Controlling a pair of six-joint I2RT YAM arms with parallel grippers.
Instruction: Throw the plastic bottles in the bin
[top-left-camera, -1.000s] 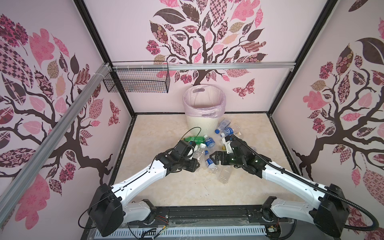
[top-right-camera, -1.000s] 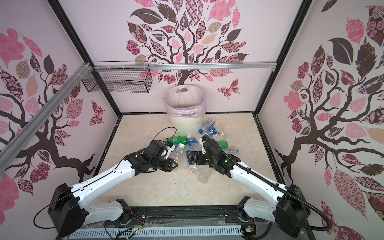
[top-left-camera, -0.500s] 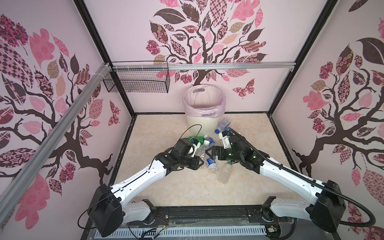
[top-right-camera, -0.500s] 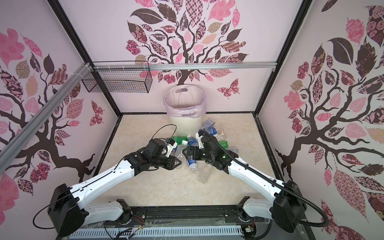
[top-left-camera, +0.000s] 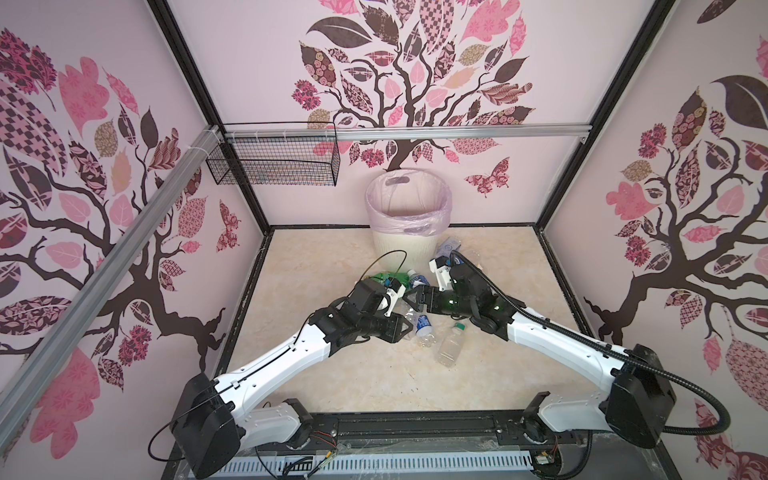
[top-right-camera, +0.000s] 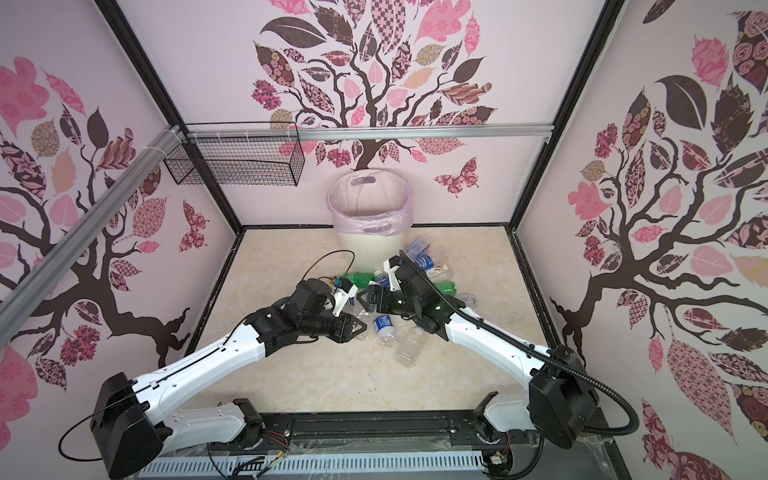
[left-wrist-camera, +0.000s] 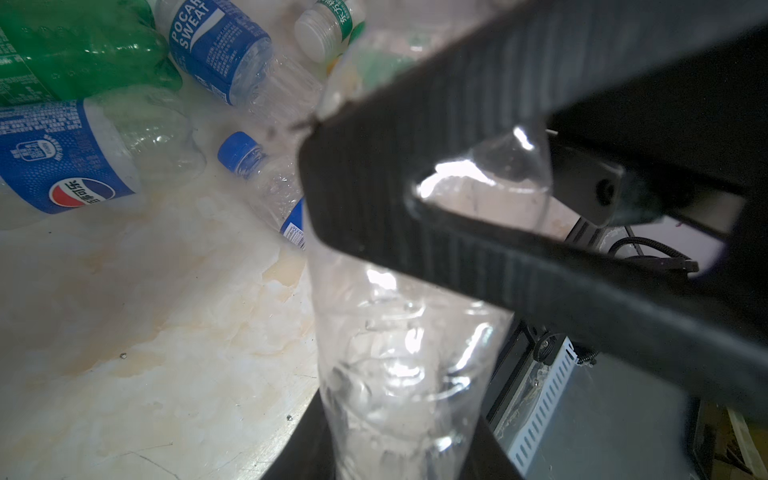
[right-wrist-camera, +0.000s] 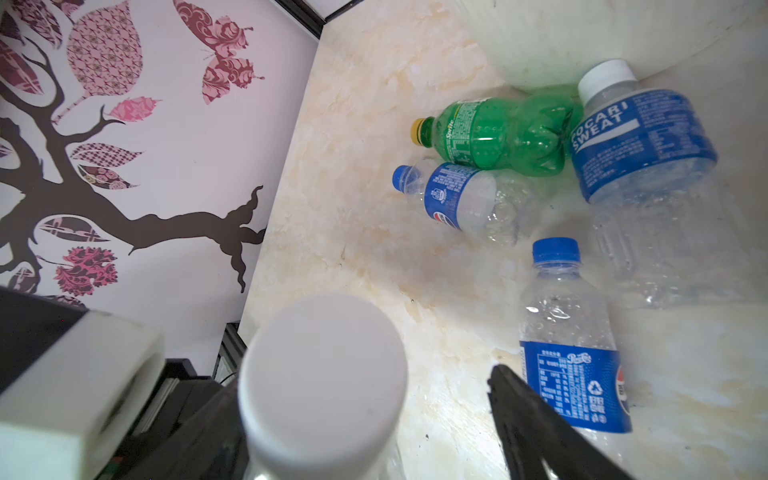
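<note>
Cream bin (top-left-camera: 401, 249): upright, pink-lined, beyond both pairs of jaws and well apart from them.
Left gripper (top-left-camera: 401, 328): jaws pinching a crumpled clear bottle (left-wrist-camera: 399, 353) flat.
Right gripper (top-left-camera: 413, 297): jaws spread, white-capped bottle (right-wrist-camera: 324, 374) between them, gap on one side.
Loose bottles (right-wrist-camera: 573, 353): lying on the floor (right-wrist-camera: 353, 232) ahead of the right jaws, green bottle (right-wrist-camera: 494, 133) just beside the bin.

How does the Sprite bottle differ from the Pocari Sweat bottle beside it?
The Sprite bottle is green; the Pocari Sweat bottle is clear with a blue label. The Sprite bottle's cap is yellow, the Pocari Sweat bottle's white. Both lie on their sides by the bin.
</note>
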